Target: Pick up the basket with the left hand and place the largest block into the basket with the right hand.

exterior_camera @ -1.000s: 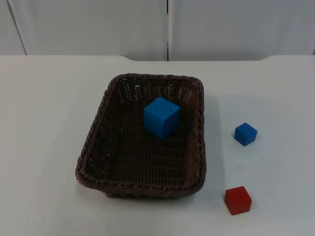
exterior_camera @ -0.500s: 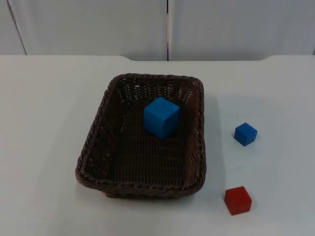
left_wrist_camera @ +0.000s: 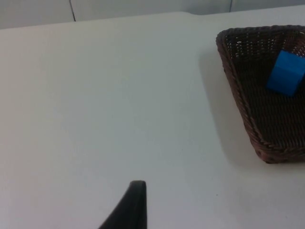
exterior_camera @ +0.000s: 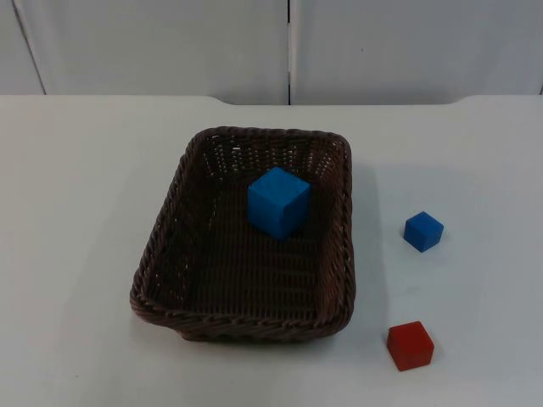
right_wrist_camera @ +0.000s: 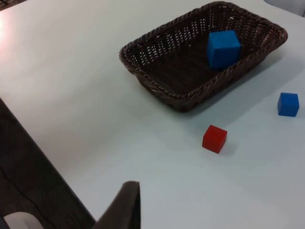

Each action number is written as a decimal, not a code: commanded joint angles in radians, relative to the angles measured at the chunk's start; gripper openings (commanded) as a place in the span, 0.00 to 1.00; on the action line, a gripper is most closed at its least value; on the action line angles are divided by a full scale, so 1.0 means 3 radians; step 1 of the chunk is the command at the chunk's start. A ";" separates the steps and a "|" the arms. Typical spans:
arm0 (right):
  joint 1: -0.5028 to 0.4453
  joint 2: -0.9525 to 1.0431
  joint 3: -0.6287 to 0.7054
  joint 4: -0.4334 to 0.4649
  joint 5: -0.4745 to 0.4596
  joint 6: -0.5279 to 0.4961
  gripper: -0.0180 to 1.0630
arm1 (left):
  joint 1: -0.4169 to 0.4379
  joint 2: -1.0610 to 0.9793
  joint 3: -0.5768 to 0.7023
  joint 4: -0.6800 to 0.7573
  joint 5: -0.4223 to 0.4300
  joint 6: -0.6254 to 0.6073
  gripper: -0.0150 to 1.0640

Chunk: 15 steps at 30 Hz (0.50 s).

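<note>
Top view, hidden: part of the basket (exterior_camera: 246, 242) floor is covered by the large blue block (exterior_camera: 278, 202) lying inside it, toward the far right corner; the near wall hides the floor right behind it.
Top view, surface: white table (exterior_camera: 76, 212) ending at a grey partition wall (exterior_camera: 170, 42) with a dark vertical seam.
Top view, count: one brown wicker basket, three blocks: the large blue one in the basket, a small blue block (exterior_camera: 422, 231) on the table to the basket's right, and a red block (exterior_camera: 410, 345) nearer the front edge, apart from both.
Left wrist view, hidden: the basket (left_wrist_camera: 248, 109) is cut off by the frame edge, with the large blue block (left_wrist_camera: 286, 73) inside; of my left gripper, one black fingertip (left_wrist_camera: 133, 205) is seen above bare table, well apart from the basket, so I cannot tell how my jaws stand.
Right wrist view, hidden: of my right gripper, one black fingertip (right_wrist_camera: 126, 205) hangs near the table's edge, far from everything; jaw state cannot be told.
Right wrist view, count: whole basket (right_wrist_camera: 157, 62), large blue block (right_wrist_camera: 223, 47) in it, red block (right_wrist_camera: 214, 139) just outside its near side, small blue block (right_wrist_camera: 288, 104) off alone.
</note>
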 commanded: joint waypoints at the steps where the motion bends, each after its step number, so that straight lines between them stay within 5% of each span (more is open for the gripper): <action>1: -0.0008 -0.0009 0.0009 0.0008 -0.0014 -0.0007 0.99 | -0.0001 -0.0014 0.0017 -0.0035 0.0010 0.0012 0.99; 15: -0.0008 -0.0009 0.0009 0.0008 -0.0014 -0.0007 0.99 | -0.0001 -0.0014 0.0017 -0.0035 0.0010 0.0012 0.99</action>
